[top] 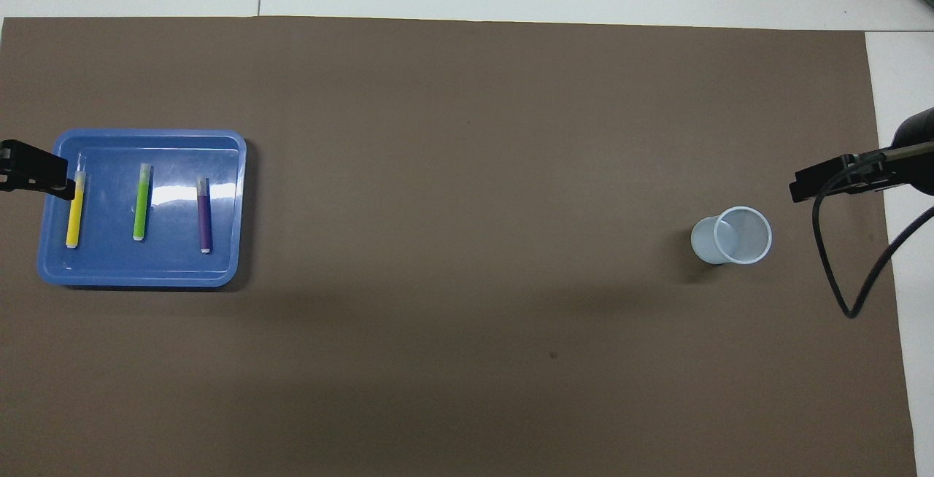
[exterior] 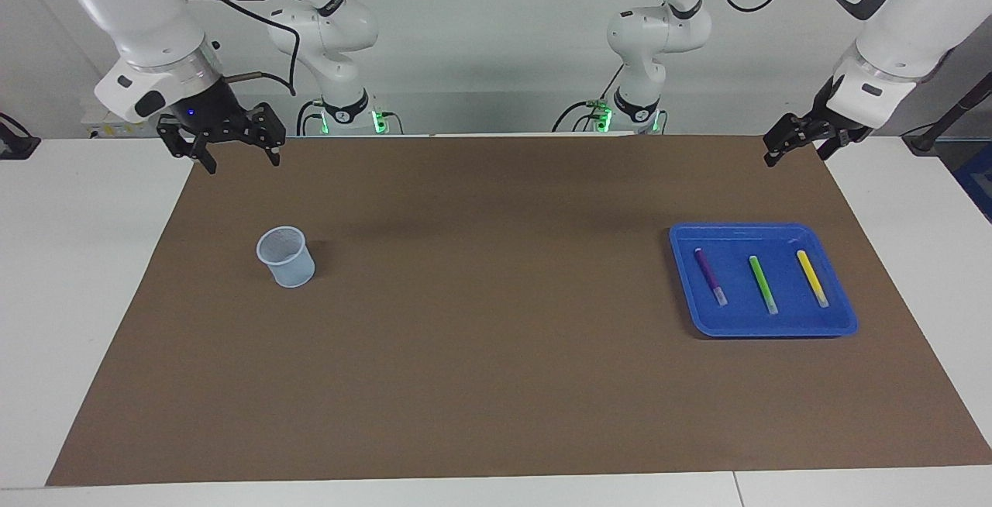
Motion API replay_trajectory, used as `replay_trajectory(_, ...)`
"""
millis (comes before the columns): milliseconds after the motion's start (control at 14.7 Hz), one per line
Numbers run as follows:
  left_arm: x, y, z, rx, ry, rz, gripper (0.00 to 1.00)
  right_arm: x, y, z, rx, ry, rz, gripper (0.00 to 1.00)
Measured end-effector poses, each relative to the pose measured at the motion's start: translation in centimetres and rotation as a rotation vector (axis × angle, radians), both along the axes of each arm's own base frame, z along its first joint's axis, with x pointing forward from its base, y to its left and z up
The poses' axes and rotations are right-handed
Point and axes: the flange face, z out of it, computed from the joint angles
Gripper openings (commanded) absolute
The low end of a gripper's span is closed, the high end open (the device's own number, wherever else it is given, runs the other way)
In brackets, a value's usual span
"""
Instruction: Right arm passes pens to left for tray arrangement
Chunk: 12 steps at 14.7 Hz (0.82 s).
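— Three pens (exterior: 762, 283) lie side by side in the blue tray (exterior: 685, 282), purple, green, yellow, toward the left arm's end.
— And the mesh cup (exterior: 286, 256)?
— Upright toward the right arm's end, brown mat (exterior: 496, 383) bare between them.
— Claws?
— Right gripper (exterior: 236, 152) released, empty, over the mat's robot-side edge; left gripper (exterior: 794, 142) likewise, over its corner.
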Motion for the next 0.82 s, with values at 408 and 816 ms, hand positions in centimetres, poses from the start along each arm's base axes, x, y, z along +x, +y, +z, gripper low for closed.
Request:
replay_trajectory(408, -0.4, -0.3, -2.4, -0.001, 0.023, -0.006, 1.0, 0.0, 0.0, 0.0, 0.0, -0.002, 0.001, 1.0)
replay_trajectory(816, -1.6, -0.3, -4.0, -0.001, 0.027, -0.006, 1.0, 0.0, -0.1, 0.2, 0.0, -0.005, -0.002, 1.0)
